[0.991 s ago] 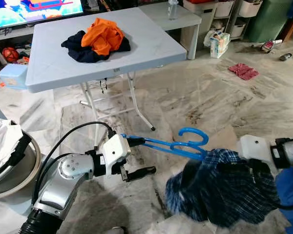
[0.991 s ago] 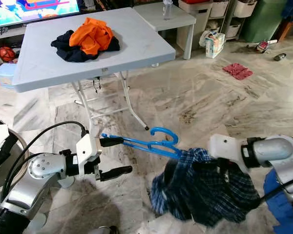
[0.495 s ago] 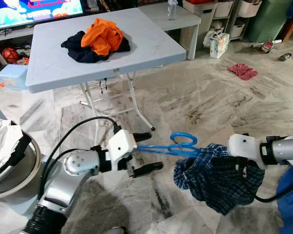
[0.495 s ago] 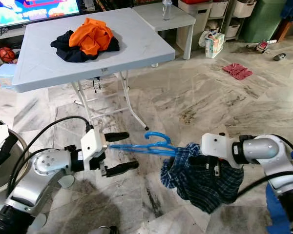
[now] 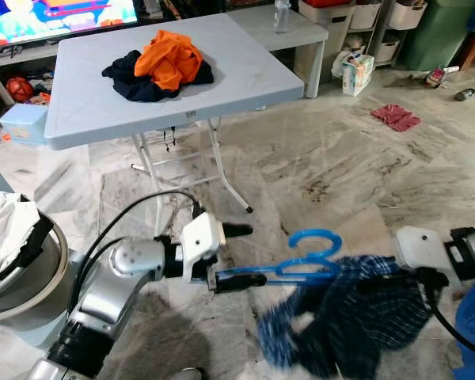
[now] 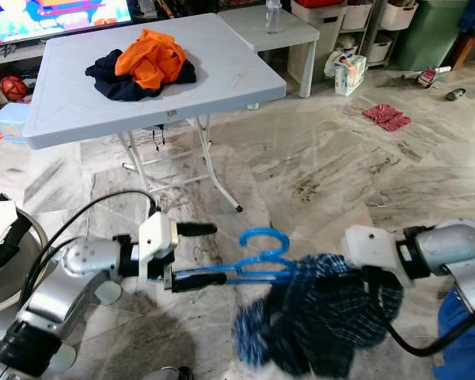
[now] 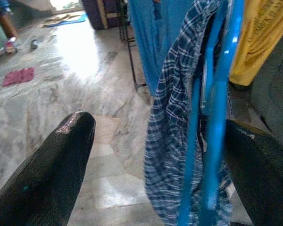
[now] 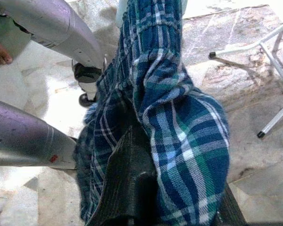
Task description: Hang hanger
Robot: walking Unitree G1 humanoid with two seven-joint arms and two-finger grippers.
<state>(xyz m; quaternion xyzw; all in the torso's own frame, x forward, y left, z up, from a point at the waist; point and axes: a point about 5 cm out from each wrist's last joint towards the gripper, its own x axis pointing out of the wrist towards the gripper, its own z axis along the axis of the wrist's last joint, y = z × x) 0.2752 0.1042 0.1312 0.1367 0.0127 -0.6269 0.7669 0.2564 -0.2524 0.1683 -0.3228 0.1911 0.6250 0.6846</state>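
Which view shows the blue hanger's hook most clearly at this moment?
The left eye view: the blue hanger lies side-on, its curved hook in full above the plaid shirt, its bar running to the left gripper. The right eye view shows much the same. The left wrist view shows the bars close up; the right wrist view shows shirt.

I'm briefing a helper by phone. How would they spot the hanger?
Below the folding table, over the marble floor, the two grippers face each other. The hanger spans between them: bright blue plastic, its hook curling upward, one end inside a plaid shirt.
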